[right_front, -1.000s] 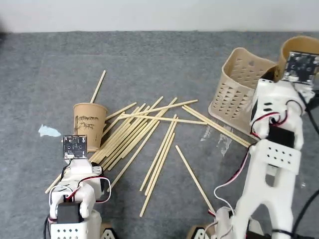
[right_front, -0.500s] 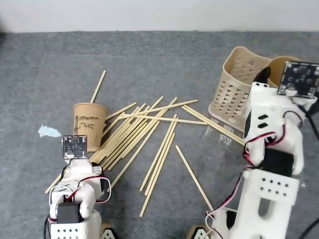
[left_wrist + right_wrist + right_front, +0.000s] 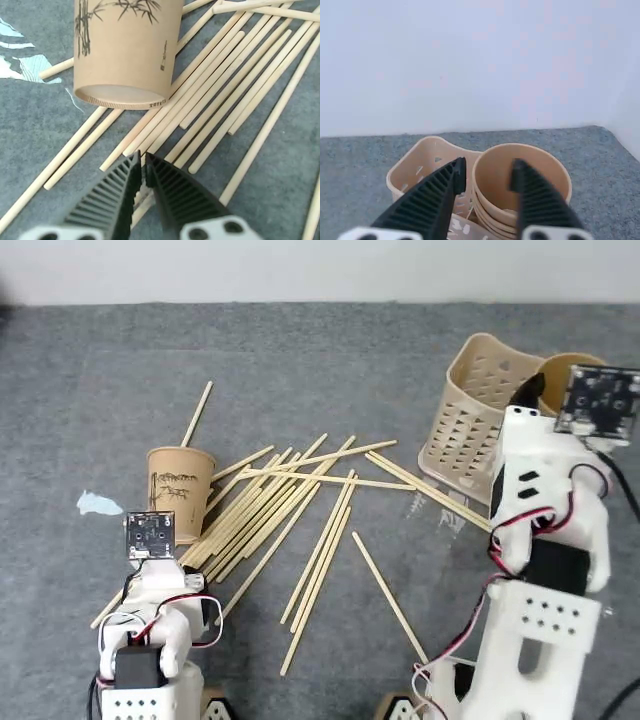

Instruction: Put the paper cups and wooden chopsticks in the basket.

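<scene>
Grey worktop [image 3: 320,350] seen from above. At 9 o'clock a brown paper cup [image 3: 180,488] lies with its base facing the left end effector [image 3: 141,172], whose fingers are together over the wooden chopsticks [image 3: 290,505]. The cup bears an ink bamboo drawing and a short line of print too small to read. The chopsticks fan across the centre. At 2 o'clock sits a beige perforated basket [image 3: 470,420]. A stack of paper cups [image 3: 562,370] stands at its 3 o'clock end, inside or beside I cannot tell. The right end effector [image 3: 485,180] hangs there, fingers apart.
</scene>
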